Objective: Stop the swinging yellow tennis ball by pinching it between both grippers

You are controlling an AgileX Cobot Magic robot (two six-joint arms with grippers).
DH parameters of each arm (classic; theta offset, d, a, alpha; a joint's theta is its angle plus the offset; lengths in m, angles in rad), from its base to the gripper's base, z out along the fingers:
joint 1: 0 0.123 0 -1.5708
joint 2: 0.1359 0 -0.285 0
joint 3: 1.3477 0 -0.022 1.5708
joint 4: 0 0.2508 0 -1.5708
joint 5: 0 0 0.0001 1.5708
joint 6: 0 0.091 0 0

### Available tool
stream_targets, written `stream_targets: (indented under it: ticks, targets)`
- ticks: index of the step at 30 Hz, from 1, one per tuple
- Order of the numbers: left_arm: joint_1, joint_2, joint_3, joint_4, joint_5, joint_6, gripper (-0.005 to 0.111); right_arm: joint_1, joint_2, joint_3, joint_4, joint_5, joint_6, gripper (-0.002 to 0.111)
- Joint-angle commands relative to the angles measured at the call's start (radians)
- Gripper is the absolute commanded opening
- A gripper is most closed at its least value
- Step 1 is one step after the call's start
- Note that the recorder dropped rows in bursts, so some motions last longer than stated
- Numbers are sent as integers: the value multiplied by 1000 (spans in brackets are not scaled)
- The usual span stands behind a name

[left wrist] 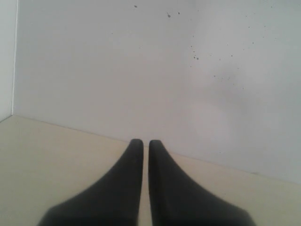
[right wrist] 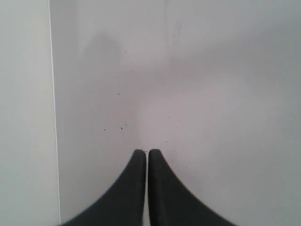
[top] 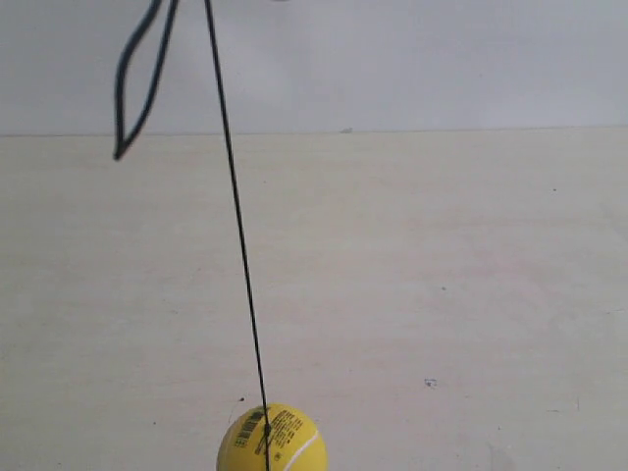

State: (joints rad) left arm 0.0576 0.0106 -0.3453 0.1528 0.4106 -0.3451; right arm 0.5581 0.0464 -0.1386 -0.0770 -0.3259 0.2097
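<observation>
Yellow tennis ball hangs on string over beige table.

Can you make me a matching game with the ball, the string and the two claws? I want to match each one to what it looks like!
Things:
1. tennis ball
2. string
3. left claw
4. right claw

Looks:
A. thin, black and slanting
B. shut, with only pale wall ahead of it
C. yellow, with a barcode on it
D. shut, with cream tabletop ahead of it

Pairs: 1-C, 2-A, 3-D, 4-B
</observation>
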Motion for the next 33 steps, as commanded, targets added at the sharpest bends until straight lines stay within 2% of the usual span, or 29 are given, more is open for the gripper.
stream_targets:
  ticks: [1,14,28,33]
  targets:
    - [2,-11,1,-1,7,6,5,-1,-2,-2,0,2,-7,0]
    - [2,-11,108,-7,-2,6,5,-1,-2,-2,0,2,-7,0]
    - [2,-11,340,-43,-52,6,5,-1,-2,-2,0,2,-7,0]
    - [2,-11,345,-43,-106,9,5,-1,-2,-2,0,2,-7,0]
